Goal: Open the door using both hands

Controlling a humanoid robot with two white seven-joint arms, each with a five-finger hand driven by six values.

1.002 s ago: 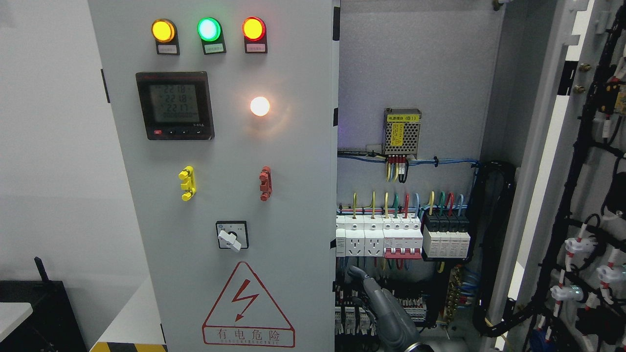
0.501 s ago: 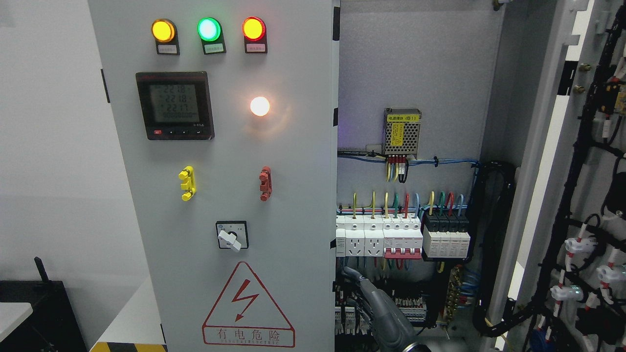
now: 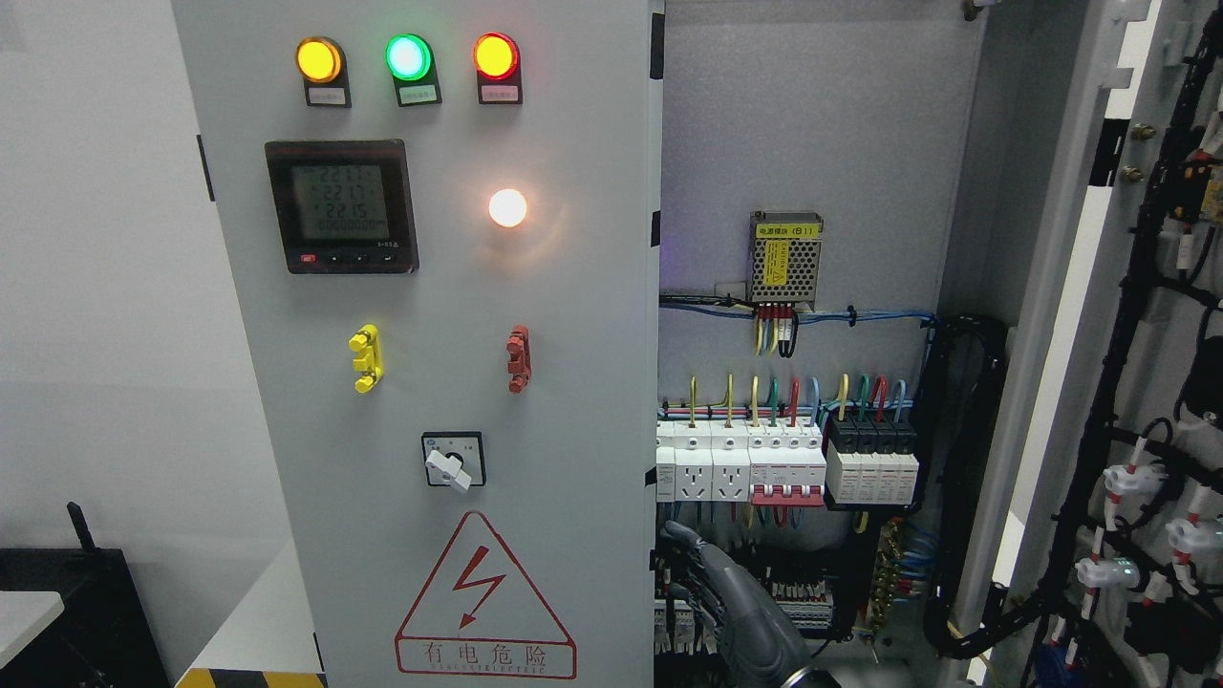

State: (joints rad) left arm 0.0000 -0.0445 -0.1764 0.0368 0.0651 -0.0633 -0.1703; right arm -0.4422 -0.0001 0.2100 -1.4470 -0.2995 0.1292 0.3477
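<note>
The cabinet's left door is closed and carries three lamps, a meter, a rotary switch and a red warning triangle. The right door is swung wide open, its wired inner face showing. My right hand, grey and black, rises from the bottom edge right of the middle. It is inside the open bay, low down. Its fingers are stretched out, with the tips at the left door's right edge and nothing visibly held. The left arm does not show.
Inside the bay sit a row of white and black breakers, a small power supply and bundles of black cable at the right. A black box stands at the lower left against a white wall.
My right hand has barely moved, staying low in the bay by the left door's right edge. Both doors stand as before.
</note>
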